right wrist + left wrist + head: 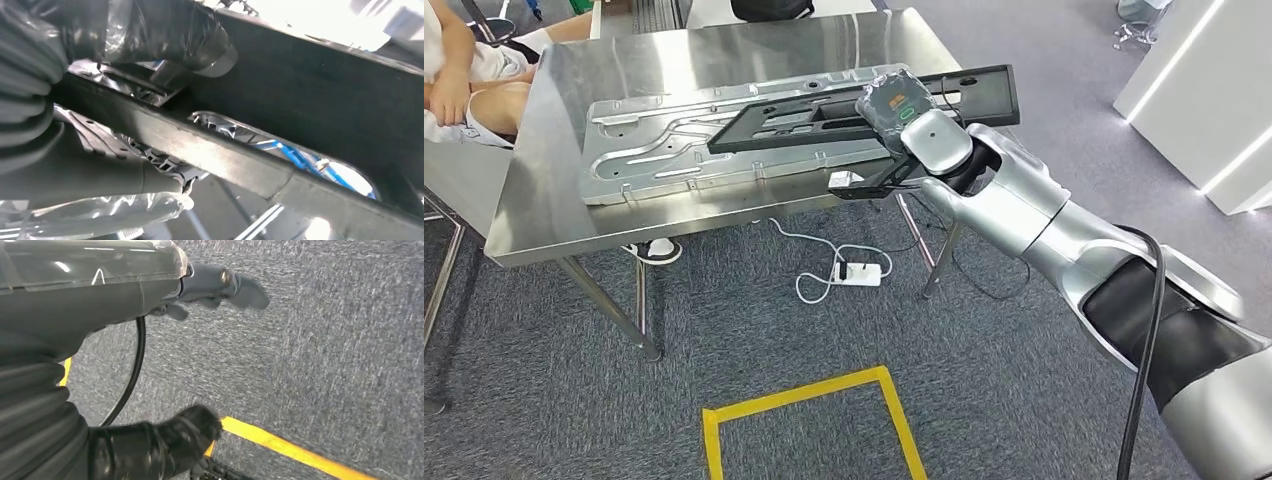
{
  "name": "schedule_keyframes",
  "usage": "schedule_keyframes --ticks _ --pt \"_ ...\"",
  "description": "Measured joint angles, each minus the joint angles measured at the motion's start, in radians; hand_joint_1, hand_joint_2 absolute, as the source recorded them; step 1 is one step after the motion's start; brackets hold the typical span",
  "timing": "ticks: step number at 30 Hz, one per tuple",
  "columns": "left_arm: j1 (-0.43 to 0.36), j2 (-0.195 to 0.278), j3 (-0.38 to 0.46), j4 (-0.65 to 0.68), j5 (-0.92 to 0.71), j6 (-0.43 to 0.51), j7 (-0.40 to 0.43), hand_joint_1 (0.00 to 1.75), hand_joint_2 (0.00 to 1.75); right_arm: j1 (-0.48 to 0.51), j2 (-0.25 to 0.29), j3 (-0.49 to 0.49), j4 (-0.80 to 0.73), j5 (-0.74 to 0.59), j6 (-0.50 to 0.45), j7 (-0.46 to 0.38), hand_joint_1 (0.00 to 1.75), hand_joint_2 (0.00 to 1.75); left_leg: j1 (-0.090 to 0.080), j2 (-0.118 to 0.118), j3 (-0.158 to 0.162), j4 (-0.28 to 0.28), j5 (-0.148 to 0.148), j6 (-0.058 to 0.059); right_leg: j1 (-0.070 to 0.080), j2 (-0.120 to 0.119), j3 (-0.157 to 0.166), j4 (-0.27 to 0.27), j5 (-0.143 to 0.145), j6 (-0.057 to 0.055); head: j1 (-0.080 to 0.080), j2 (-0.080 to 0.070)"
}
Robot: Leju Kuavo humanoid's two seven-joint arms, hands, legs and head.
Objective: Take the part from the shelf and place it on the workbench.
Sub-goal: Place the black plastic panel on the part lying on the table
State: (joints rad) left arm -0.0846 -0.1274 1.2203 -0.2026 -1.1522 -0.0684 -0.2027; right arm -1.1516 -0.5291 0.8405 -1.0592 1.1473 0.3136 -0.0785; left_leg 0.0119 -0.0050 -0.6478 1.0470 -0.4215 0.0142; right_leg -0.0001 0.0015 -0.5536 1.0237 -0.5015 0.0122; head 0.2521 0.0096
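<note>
The part, a long black plastic frame [804, 115], lies slanted across a large silver metal panel [674, 150] on the steel workbench [544, 215]. My right hand [894, 105], wrapped in clear film, grips the frame near its right end, which juts past the bench edge. Whether the frame's left end rests on the panel I cannot tell. In the right wrist view the black frame's bars [310, 85] run across the picture with my right hand [150, 30] clamped around one bar. My left hand [220, 287] hangs over grey carpet, fingers apart, holding nothing.
A person [464, 75] sits at the bench's far left corner. Under the bench lie a white power strip [859, 272] and its cable. Yellow floor tape [814, 405] marks a square in front of me. A white cabinet [1204, 90] stands at right.
</note>
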Motion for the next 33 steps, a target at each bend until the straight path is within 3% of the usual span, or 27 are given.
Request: schedule_keyframes --ticks 2,3,6,7,8,9,11,12,13,16,18,21,22,23,25,26,27,31,33 --pt "-0.001 0.0 0.0 0.0 0.0 0.0 0.0 0.0 1.75 0.0 0.001 0.0 0.001 0.0 -0.002 -0.001 1.75 1.75 0.003 -0.001 0.012 -0.012 -0.003 0.009 -0.003 0.0 -0.008 0.023 -0.015 0.009 0.0 0.0" --pt "-0.001 0.0 0.0 0.0 0.0 0.0 0.0 0.0 1.75 -0.001 0.001 0.0 0.002 -0.001 -0.003 -0.001 1.75 1.75 0.005 -0.001 0.02 -0.017 -0.006 0.013 -0.005 0.0 -0.028 0.061 -0.032 0.013 0.0 0.0" --pt "-0.001 0.0 0.0 0.0 0.0 0.0 0.0 0.0 1.75 0.002 0.001 0.002 0.005 -0.001 -0.006 -0.001 1.75 1.75 0.006 -0.004 0.039 -0.021 -0.02 0.022 -0.009 -0.001 -0.145 0.249 -0.086 0.022 0.0 0.0" --pt "0.0 0.0 0.001 0.0 0.0 0.0 0.0 0.0 1.75 0.006 0.001 0.003 0.007 -0.002 -0.006 -0.001 1.75 1.75 0.005 -0.005 0.047 -0.021 -0.027 0.023 -0.01 -0.001 -0.176 0.28 -0.077 0.022 0.0 0.0" --pt "0.001 0.0 0.001 0.0 0.0 0.0 0.001 0.0 1.75 0.009 0.001 0.003 0.009 -0.003 -0.006 -0.002 1.75 1.75 0.005 -0.006 0.056 -0.02 -0.034 0.022 -0.01 -0.001 -0.187 0.272 -0.047 0.021 0.0 0.0" --pt "0.001 0.0 0.001 0.0 0.0 0.0 0.001 0.0 1.75 0.01 0.0 0.004 0.01 -0.004 -0.006 -0.002 1.75 1.75 0.004 -0.007 0.068 -0.02 -0.042 0.022 -0.01 -0.001 -0.18 0.225 0.001 0.017 0.0 0.0" --pt "0.001 -0.001 0.002 0.0 0.0 0.0 0.002 0.0 1.75 0.008 -0.001 0.004 0.012 -0.006 -0.006 -0.002 1.75 1.75 0.001 -0.008 0.089 -0.022 -0.058 0.019 -0.004 -0.001 -0.136 0.095 0.092 0.002 -0.002 0.0" --pt "0.001 -0.002 0.002 0.0 0.0 0.0 0.002 0.0 1.75 0.005 -0.002 0.004 0.012 -0.008 -0.006 -0.003 1.75 1.75 0.001 -0.009 0.095 -0.023 -0.063 0.015 0.001 -0.001 -0.116 0.049 0.113 -0.007 -0.003 0.0" --pt "0.0 -0.003 0.003 0.0 0.0 0.0 0.003 0.0 1.75 0.002 -0.003 0.004 0.013 -0.009 -0.006 -0.004 1.75 1.75 0.002 -0.009 0.097 -0.025 -0.067 0.011 0.006 -0.001 -0.104 0.026 0.115 -0.014 -0.005 0.0" --pt "-0.002 -0.004 0.004 0.0 0.0 0.0 0.004 0.0 1.75 -0.003 -0.006 0.004 0.013 -0.012 -0.006 -0.005 1.75 1.75 0.003 -0.004 0.104 -0.033 -0.075 -0.005 0.009 -0.002 -0.081 -0.007 0.096 -0.031 -0.007 0.0" --pt "-0.003 -0.004 0.004 0.0 0.0 0.0 0.004 0.0 1.75 -0.005 -0.006 0.004 0.012 -0.013 -0.006 -0.005 1.75 1.75 0.001 0.0 0.088 0.009 -0.097 -0.013 0.001 -0.004 -0.055 -0.034 0.092 -0.038 -0.007 0.0" --pt "-0.002 -0.003 0.005 0.0 -0.001 0.0 0.004 0.0 1.75 -0.006 -0.006 0.004 0.012 -0.013 -0.005 -0.005 1.75 1.75 0.002 0.001 -0.02 0.184 -0.153 -0.022 -0.003 -0.005 -0.032 -0.04 0.077 -0.044 -0.008 0.0" --pt "-0.001 -0.002 0.005 0.0 -0.001 0.0 0.004 0.0 1.75 -0.004 -0.006 0.005 0.013 -0.013 -0.005 -0.005 1.75 1.75 0.003 0.001 -0.052 0.222 -0.15 -0.024 -0.003 -0.005 -0.025 -0.037 0.069 -0.043 -0.008 0.0" --pt "0.001 -0.002 0.005 0.0 -0.001 0.0 0.004 0.0 1.75 -0.002 -0.006 0.006 0.013 -0.013 -0.005 -0.006 1.75 1.75 0.004 0.001 -0.068 0.226 -0.127 -0.027 -0.004 -0.004 -0.018 -0.032 0.059 -0.042 -0.008 0.0" --pt "0.002 -0.001 0.005 0.0 -0.001 0.0 0.004 0.0 1.75 -0.001 -0.006 0.006 0.014 -0.013 -0.006 -0.006 1.75 1.75 0.007 0.002 -0.051 0.131 -0.034 -0.028 -0.006 -0.002 -0.002 -0.016 0.034 -0.034 -0.008 0.0" --pt "0.003 -0.001 0.005 0.0 -0.001 0.0 0.004 0.0 1.75 -0.001 -0.006 0.006 0.014 -0.013 -0.006 -0.006 1.75 1.75 0.007 0.002 -0.032 0.079 -0.001 -0.027 -0.005 -0.001 0.002 -0.008 0.022 -0.029 -0.009 0.0" --pt "0.002 0.0 0.005 0.001 -0.001 0.0 0.004 0.0 1.75 -0.002 -0.006 0.006 0.015 -0.013 -0.006 -0.005 1.75 1.75 0.007 0.002 -0.015 0.034 0.014 -0.023 -0.004 -0.001 0.003 0.001 0.012 -0.023 -0.01 0.0" --pt "0.0 0.0 0.005 0.001 -0.001 0.0 0.004 0.0 1.75 -0.004 -0.008 0.006 0.016 -0.013 -0.006 -0.006 1.75 1.75 0.002 -0.001 0.002 -0.002 -0.002 -0.004 -0.002 -0.001 -0.003 0.007 0.0 -0.004 -0.012 0.0" --pt "-0.001 0.0 0.005 0.001 -0.001 0.0 0.004 0.0 1.75 -0.006 -0.009 0.006 0.016 -0.014 -0.007 -0.006 1.75 1.75 0.006 -0.002 0.013 -0.013 -0.004 0.005 -0.005 -0.001 -0.017 0.039 -0.018 0.006 -0.011 0.0"
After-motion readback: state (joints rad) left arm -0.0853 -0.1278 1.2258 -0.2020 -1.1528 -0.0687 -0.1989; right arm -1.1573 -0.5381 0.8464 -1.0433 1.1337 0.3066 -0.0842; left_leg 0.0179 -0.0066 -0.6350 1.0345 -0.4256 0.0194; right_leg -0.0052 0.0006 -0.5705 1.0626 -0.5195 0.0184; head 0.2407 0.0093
